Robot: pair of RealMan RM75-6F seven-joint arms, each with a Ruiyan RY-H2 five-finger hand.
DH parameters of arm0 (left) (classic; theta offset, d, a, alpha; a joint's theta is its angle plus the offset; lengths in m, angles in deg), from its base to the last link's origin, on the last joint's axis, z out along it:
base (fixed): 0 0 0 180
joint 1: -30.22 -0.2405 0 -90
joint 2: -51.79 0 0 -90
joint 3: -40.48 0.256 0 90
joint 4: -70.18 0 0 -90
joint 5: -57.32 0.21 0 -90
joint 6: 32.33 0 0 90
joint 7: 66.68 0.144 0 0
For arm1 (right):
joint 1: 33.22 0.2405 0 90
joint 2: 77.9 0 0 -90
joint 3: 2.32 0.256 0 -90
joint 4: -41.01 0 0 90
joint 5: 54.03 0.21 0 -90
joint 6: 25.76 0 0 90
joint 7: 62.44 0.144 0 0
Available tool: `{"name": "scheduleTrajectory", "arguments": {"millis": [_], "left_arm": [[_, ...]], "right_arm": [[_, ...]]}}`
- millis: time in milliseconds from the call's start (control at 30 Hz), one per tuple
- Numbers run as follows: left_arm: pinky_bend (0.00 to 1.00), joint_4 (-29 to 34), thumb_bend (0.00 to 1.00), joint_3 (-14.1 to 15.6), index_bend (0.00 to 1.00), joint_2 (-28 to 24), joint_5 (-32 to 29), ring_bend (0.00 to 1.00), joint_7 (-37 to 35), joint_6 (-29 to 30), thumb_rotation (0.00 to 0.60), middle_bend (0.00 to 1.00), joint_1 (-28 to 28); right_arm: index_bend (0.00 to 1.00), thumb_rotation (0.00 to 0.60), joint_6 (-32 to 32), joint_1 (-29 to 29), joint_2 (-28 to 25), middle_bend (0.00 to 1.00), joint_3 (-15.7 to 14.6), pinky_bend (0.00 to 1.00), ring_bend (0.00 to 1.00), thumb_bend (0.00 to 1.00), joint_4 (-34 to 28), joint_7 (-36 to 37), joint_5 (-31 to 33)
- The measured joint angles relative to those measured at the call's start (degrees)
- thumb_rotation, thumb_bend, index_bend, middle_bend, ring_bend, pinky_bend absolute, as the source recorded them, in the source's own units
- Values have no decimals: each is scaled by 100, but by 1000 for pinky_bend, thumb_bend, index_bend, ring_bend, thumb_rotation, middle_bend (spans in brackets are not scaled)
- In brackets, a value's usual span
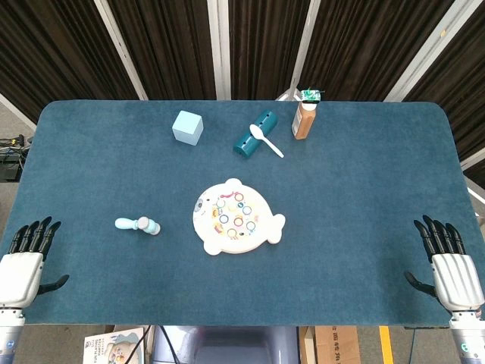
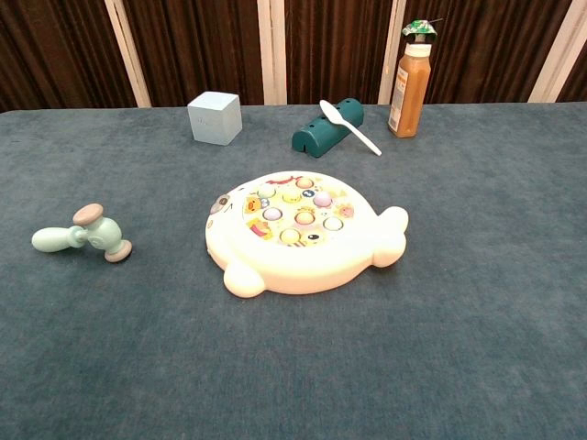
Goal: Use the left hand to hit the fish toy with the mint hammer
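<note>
The cream fish toy [image 1: 236, 218] [image 2: 298, 233] lies flat in the middle of the blue table, its top dotted with coloured pegs. The mint hammer [image 1: 138, 224] [image 2: 83, 235] lies on its side to the toy's left, its handle pointing left. My left hand [image 1: 24, 262] hovers open at the table's near left corner, well away from the hammer. At the near right corner my right hand [image 1: 450, 265] is open too, fingers spread. Neither hand shows in the chest view.
Along the far side stand a pale blue cube [image 1: 187, 127] [image 2: 215, 117], a dark teal holder [image 1: 254, 133] [image 2: 326, 128] with a white spoon [image 1: 267, 140] [image 2: 349, 126] leaning on it, and an orange bottle [image 1: 304, 115] [image 2: 411, 81].
</note>
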Motion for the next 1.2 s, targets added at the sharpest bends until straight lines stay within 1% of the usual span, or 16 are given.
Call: {"name": "scheduleTrajectory", "arguments": {"millis": [533, 767, 967, 1133, 1200], "left_arm": [[0, -2, 0, 8, 0, -11, -6, 0, -28, -54, 600, 0, 21], [0, -28, 0, -45, 0, 6, -146, 0, 62, -272, 600, 0, 134], [2, 128, 2, -126, 0, -36, -300, 0, 151, -495, 600, 0, 278], [67, 286, 60, -214, 37, -113, -370, 0, 400, -722, 600, 3, 477], [75, 348, 77, -293, 65, -132, -461, 0, 512, -852, 600, 9, 597]], "right_arm": [[0, 600, -1, -9, 4, 0, -14, 0, 0, 186, -10, -16, -25], [0, 600, -14, -25, -24, 0, -6, 0, 0, 186, -10, -6, 30], [0, 600, -22, -40, -49, 0, -6, 0, 0, 186, -17, 37, 71], [0, 600, -60, -30, -62, 0, -11, 0, 0, 186, -31, 63, 70], [0, 600, -74, -25, -60, 0, -12, 0, 0, 186, -35, 69, 73]]}}
